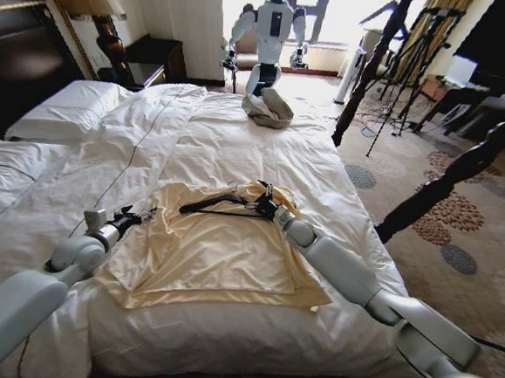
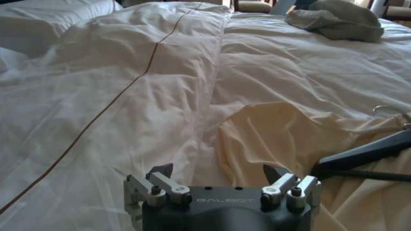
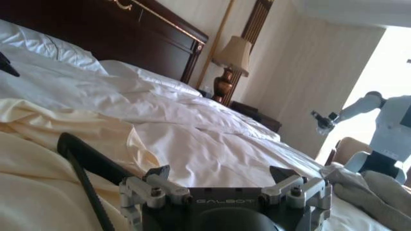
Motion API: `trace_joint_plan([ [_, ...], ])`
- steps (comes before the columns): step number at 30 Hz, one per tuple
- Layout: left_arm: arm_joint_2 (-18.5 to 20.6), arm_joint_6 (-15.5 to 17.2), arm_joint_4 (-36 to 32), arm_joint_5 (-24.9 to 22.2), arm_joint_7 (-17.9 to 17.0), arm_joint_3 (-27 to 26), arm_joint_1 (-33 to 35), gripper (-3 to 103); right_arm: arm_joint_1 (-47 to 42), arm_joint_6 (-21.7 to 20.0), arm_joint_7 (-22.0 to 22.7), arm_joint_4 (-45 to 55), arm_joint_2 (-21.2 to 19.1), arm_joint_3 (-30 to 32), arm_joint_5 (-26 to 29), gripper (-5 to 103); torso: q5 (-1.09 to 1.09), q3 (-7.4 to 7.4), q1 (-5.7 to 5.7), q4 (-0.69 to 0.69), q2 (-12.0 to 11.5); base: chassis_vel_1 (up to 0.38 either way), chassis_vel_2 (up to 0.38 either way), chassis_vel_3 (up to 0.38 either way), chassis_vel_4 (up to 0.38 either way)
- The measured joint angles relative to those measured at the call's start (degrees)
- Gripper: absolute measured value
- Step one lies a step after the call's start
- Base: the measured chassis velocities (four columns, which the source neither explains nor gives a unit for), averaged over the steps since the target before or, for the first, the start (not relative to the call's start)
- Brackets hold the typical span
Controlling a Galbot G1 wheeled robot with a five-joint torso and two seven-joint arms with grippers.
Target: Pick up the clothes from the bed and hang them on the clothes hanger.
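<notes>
Nearest the lens in the left wrist view, my left gripper (image 2: 218, 174) is sitting at the bottom centre of the frame with its fingers spread apart and nothing between them, hovering over the edge of the clothes (image 2: 289, 139), which are filling the lower right. In the head view the clothes (image 1: 217, 252) are lying spread flat on the bed (image 1: 240, 127) at lower centre, with the clothes hanger (image 1: 225, 204) resting across their collar end. My right gripper (image 1: 263, 204) is reaching in at that hanger's right tip; its fingers are also apart, with the hanger's dark bar curving just beside them. I am judging the risks: the thin fabric bunching, a pinch taking the duvet along, or the hanger sliding away unclamped.
</notes>
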Motion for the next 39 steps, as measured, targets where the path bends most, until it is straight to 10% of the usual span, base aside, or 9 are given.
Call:
trace_joint_plan([
  [26, -8.8, 1.6, 20.0, -2.2, 1.8, 26.6, -31.4, 94, -18.9, -0.2, 2.0, 20.5, -19.3, 20.8, 16.6, 100, 0.04, 0.0, 0.0, -0.08, 0.0, 0.0, 0.0, 0.0, 0.0],
  [39, -10.3, -2.3, 27.5, -1.2, 7.3, 30.0, -36.4, 63, -27.3, 0.0, 2.0, 22.7, -20.5, 27.8, 15.0, 100, 0.03, 0.0, 0.0, -0.07, 0.0, 0.0, 0.0, 0.0, 0.0],
])
